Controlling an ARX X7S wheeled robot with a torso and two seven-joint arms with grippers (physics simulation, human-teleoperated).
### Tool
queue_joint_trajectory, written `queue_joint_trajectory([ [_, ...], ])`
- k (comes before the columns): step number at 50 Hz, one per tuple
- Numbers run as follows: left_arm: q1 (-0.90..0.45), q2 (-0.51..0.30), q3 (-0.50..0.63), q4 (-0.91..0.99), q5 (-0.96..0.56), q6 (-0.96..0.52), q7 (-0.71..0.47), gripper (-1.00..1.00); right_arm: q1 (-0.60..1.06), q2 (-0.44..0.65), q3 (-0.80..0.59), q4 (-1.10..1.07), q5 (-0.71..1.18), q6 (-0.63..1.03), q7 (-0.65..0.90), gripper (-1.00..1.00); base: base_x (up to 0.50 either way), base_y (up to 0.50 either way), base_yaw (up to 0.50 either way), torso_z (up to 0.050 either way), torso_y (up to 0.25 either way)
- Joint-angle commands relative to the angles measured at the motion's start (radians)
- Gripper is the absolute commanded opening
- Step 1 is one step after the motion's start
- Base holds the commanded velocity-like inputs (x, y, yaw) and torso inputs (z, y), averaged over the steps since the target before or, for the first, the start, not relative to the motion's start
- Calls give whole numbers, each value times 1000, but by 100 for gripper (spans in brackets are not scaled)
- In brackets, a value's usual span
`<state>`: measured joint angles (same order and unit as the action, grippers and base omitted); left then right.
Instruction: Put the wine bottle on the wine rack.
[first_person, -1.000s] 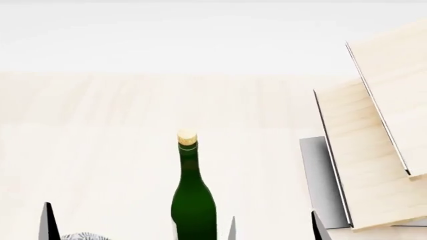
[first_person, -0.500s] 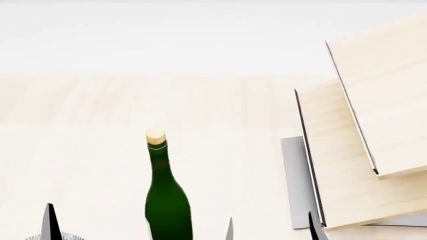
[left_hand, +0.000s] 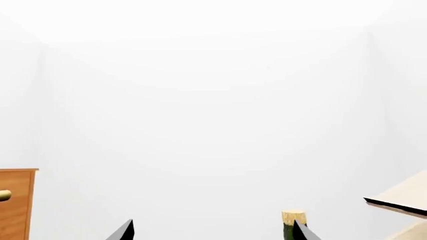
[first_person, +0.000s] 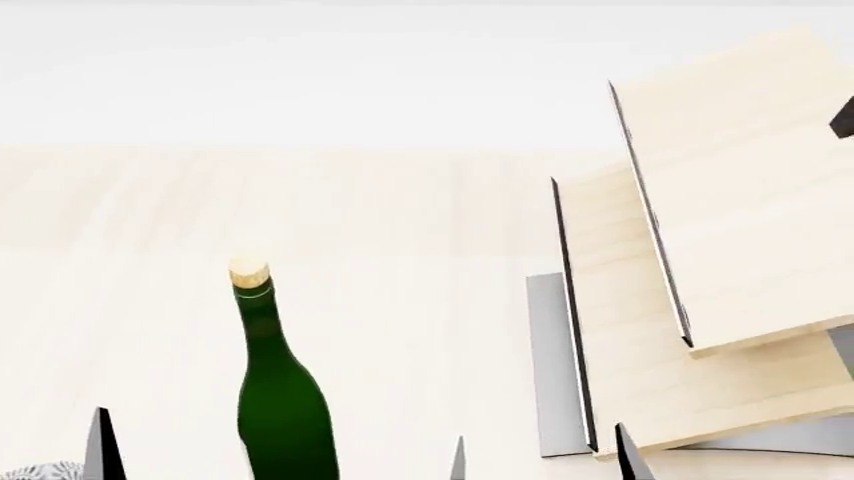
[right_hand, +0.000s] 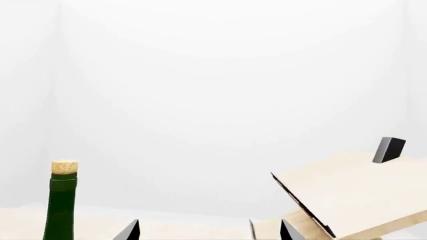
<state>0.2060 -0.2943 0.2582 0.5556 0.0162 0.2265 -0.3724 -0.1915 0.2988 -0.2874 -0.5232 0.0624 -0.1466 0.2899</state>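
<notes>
While the pale wooden tabletop (first_person: 160, 300) fills most of the head view, one wine rack (first_person: 694, 290) leans at its right. One wine bottle (first_person: 278, 400) stands upright on the tabletop, well apart from the rack, between the spread left tool and the right one. Only the dark tips of both tools show low down. The right tool (right_hand: 210, 231) sits spread too, holding nothing.

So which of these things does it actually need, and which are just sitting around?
Needed:
wine bottle, standing upright
wine rack, to the bottle's right

Just there:
brown wooden cabinet, at the edge of the left wrist view
pale wooden table
</notes>
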Motion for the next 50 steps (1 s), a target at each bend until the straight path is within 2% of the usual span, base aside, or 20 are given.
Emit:
queue_joint_trajectory([
  [1, -3, -4, 4, -1, -2, -2, -4, 100, 4, 6, -3, 3, 4, 1, 6, 100, 0, -117, 0, 0, 0],
  [50, -6, -19, 24, -6, -3, 5, -22, 100, 7, 25, -33, 7, -6, -4, 29, 100, 0, -118, 0, 0, 0],
])
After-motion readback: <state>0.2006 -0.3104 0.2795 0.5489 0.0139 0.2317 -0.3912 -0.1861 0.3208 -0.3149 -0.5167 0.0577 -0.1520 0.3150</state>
